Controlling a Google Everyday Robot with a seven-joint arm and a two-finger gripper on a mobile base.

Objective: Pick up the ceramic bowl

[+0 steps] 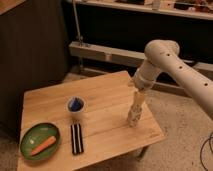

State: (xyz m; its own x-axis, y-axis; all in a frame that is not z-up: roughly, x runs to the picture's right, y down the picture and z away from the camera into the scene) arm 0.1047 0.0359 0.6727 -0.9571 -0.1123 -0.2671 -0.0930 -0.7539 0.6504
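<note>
Pincer (133, 120) points down at the surface (107, 97), well apart from the ceramic bowl (29, 136); whether spread or pressed together, I cannot tell.

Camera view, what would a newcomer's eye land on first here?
The big white robot arm reaching in from the right stands out first, its gripper high over the right side of the wooden table. Next is the glossy green ceramic bowl at the table's front left corner, with an orange carrot-like piece lying in it. A small white cup with a blue inside stands mid-table.
</note>
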